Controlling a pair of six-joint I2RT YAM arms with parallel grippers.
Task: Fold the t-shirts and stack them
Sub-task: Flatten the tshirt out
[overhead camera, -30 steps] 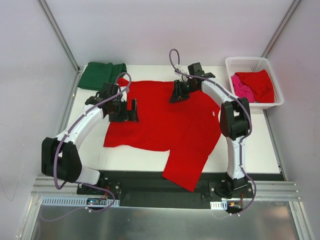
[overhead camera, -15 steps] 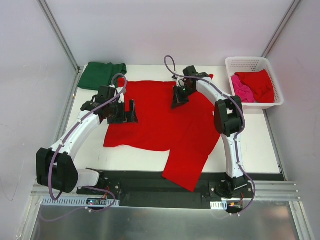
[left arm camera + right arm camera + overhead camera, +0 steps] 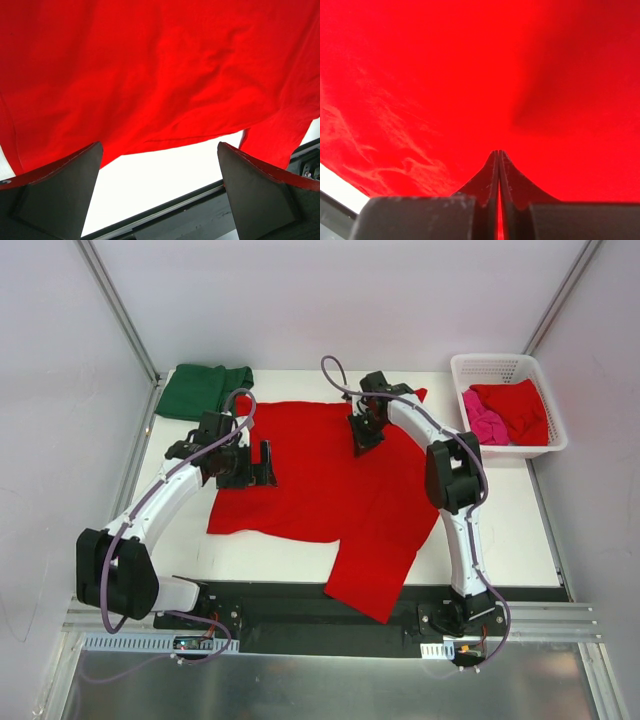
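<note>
While the red tee [image 3: 330, 490] lay spread on the tabletop [image 3: 500, 520], one part drooping over the near edge, the left claw [image 3: 267, 461] hung over its left side, fingers wide apart, hardly shifted. Farther back, the right claw [image 3: 366, 433], fingers pressed together, had edged slightly rightward. The cloth was unmoved, so no fold had likely begun. The green tee [image 3: 205, 390] sat folded at far left.
</note>
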